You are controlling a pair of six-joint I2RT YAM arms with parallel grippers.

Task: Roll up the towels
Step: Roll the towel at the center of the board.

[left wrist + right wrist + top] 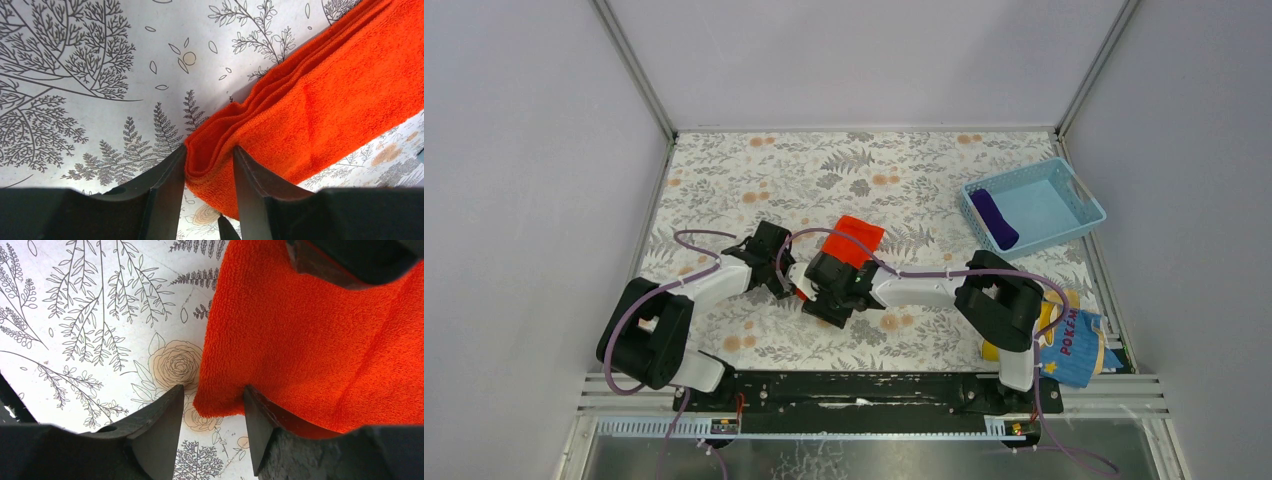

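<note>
A: Where is the orange towel (856,236)?
B: Mid-table (874,170), folded flat in layers. Its near end sits under the 2 grippers.
A: What about the left gripper (210,150)?
B: It is clamped on the towel's layered corner. The cloth fills the gap and touches both fingers.
A: And the right gripper (212,389)?
B: Its jaws stand apart around another corner of the same towel. The cloth touches 1 finger, and a strip of table shows between it and the other, so nothing is gripped there.
A: The purple towel (994,218)?
B: It is a short roll lying in the blue basket (1084,195) at the far right.
A: Anything else?
B: 1 printed cloth (1074,350), by the right arm's base.
</note>
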